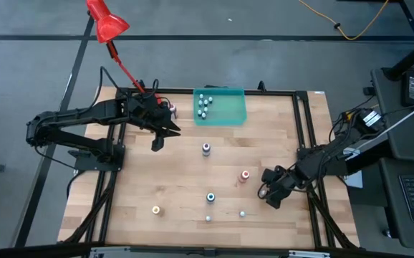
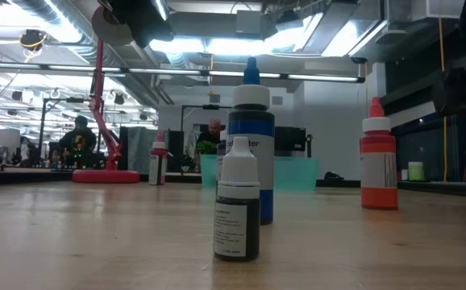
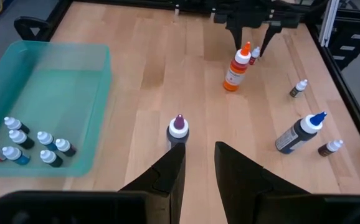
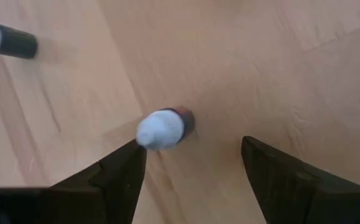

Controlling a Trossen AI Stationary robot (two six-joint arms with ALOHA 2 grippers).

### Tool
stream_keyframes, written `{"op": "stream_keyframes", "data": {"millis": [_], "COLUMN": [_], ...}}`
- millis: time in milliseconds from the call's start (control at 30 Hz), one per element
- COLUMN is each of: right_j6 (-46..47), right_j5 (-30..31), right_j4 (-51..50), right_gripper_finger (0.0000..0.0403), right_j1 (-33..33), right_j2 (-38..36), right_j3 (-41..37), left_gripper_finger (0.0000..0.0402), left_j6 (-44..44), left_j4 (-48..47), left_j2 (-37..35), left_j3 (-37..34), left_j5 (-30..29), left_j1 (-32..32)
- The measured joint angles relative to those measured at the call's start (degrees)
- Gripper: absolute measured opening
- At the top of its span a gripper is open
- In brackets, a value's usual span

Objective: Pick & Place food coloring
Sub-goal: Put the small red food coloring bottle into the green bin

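Roughly half of the job looks done: about 7 tiny whitish-capped bottles of the food coloring (image 3: 43,138) already lie clustered at one end of the teal tray (image 1: 236,93), which sits at the far edge of the table (image 1: 178,179). What is left, as far as I can judge, is everything standing loose on the wood: a purple-capped bottle (image 1: 206,148) near the table's middle, a red-orange bottle (image 1: 245,174) towards the right, a blue bottle (image 1: 210,196) nearer the front, a yellow bottle (image 1: 155,210) at the front left, 2 very small whitish ones (image 1: 208,218) along the front edge, and a pink bottle (image 1: 171,109) just outside the tray on its left. The right gripper (image 4: 192,146) is low over the table's right side with its jaws spread wide and nothing in them; 1 more small bottle (image 4: 164,129), dark-bodied with a white cap, stands upright just ahead of the gap, close to 1 finger, so that pick is not yet made. The left gripper (image 3: 198,152) hovers to the left of the tray and the purple-capped bottle, its fingers only slightly apart and empty. All the loose bottles stand upright, each well apart from the next; the coloured ones are somewhat taller than the whitish ones.
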Motion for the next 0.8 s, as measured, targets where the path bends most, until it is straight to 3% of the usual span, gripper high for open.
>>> {"op": "stream_keyframes", "data": {"millis": [467,800], "right_j6": [-0.85,-1.4], "right_j5": [0.0,-1.11], "right_j4": [3.67,3.54], "right_gripper_finger": [0.0243,0.0182], "right_j1": [-2.46,-2.46], "right_j2": [1.01,1.01], "right_j3": [0.07,0.9], "left_gripper_finger": [0.0082,0.0082], "left_j6": [0.0,0.01], "left_j4": [-0.22,-0.2], "left_j2": [0.0,0.0], "left_j3": [0.0,0.0], "left_j5": [0.02,0.01], "left_j1": [0.0,0.0]}}
